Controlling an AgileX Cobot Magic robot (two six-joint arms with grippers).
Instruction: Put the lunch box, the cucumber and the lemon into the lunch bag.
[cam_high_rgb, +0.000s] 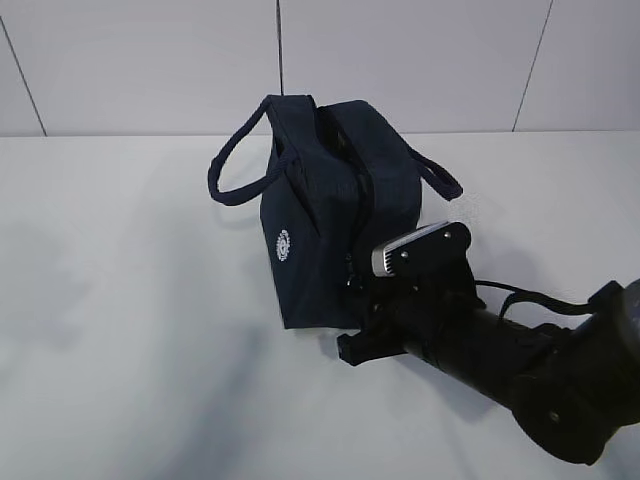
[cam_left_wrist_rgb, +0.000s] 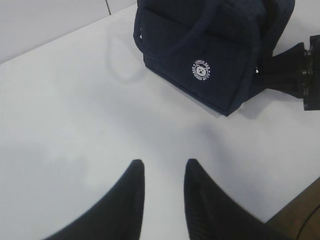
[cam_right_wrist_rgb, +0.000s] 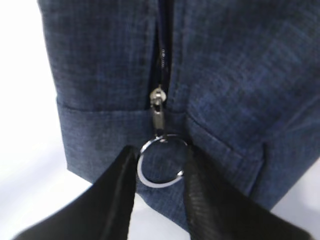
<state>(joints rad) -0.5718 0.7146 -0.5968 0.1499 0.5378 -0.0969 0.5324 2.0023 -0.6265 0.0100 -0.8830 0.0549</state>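
The bag (cam_high_rgb: 335, 220) stands upright on the bench (cam_high_rgb: 130, 330), and its zipper ring (cam_right_wrist_rgb: 162, 162) hangs right between my right fingers (cam_right_wrist_rgb: 159, 187). Those fingers are part open and bracket the ring from either side. Whether their pads already pinch it I cannot tell. The slider (cam_right_wrist_rgb: 158, 97) sits just beyond the ring, straight ahead of the fingertips, and the zipper line (cam_right_wrist_rgb: 162, 45) runs on away from me up the end of the bag. So the long axis of the coming pull, as I judge it, lies along that seam, directly off my right fingertips.

My right arm is the nearer one, pressed up to the bag's end. My left fingers (cam_left_wrist_rgb: 162, 172) hover over bare bench, part open and holding nothing, with the bag well apart ahead and to their right.

Only the right wrist view shows the ring and slider; the exterior view has my arm across them. The left wrist view alone shows the round white logo's lettering clearly. No lunch box, cucumber or lemon appears anywhere.
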